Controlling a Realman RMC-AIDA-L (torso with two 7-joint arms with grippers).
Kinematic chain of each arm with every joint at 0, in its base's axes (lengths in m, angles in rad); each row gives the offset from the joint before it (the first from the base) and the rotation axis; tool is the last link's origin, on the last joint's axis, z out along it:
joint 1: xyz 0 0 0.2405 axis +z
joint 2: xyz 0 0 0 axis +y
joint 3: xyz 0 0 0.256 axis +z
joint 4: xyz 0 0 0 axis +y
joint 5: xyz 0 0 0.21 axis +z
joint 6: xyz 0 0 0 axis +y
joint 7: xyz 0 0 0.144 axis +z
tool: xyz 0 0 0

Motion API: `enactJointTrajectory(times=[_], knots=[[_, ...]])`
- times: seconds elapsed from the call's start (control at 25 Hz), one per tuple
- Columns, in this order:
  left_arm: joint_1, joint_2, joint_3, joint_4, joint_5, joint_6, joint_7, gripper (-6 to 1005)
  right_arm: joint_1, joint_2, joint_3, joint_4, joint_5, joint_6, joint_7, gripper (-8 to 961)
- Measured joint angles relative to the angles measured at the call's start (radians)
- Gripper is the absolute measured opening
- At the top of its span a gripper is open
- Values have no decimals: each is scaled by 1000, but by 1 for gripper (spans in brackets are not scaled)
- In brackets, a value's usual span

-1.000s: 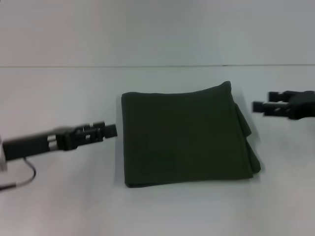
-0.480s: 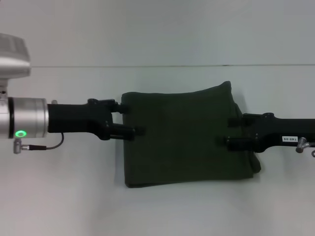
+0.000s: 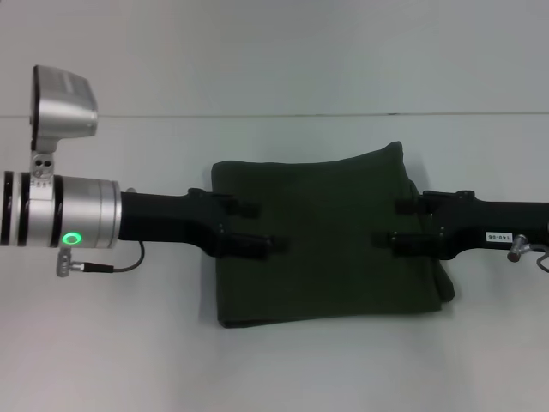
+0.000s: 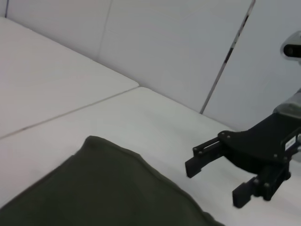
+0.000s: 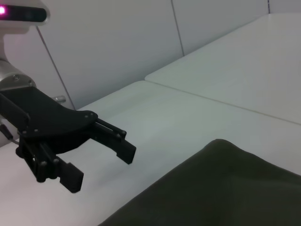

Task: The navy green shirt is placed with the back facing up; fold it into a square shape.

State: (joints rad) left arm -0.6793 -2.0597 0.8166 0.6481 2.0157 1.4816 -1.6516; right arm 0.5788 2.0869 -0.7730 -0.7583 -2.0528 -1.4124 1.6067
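The navy green shirt lies folded into a rough square on the white table, plain side up; a few layers stick out at its right edge. My left gripper reaches in over the shirt's left part, open, with nothing between its fingers. Over the shirt's right part, my right gripper is also open and holds nothing. The left wrist view shows the shirt and the right gripper beyond it. In the right wrist view the shirt lies below the left gripper.
The white table spreads on all sides of the shirt. A seam runs across it behind the shirt. A thin cable hangs under my left wrist.
Both arms have moved inward from the sides, so both grippers now sit over the shirt. The shirt itself has not shifted.
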Motion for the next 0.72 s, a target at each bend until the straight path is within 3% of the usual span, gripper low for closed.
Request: enactJointTrajectory(times=[0.72], knots=[[1,-13,3,7,1,-19,-57,887,-11,-2,-5,-7,-9,-29,-89,850]])
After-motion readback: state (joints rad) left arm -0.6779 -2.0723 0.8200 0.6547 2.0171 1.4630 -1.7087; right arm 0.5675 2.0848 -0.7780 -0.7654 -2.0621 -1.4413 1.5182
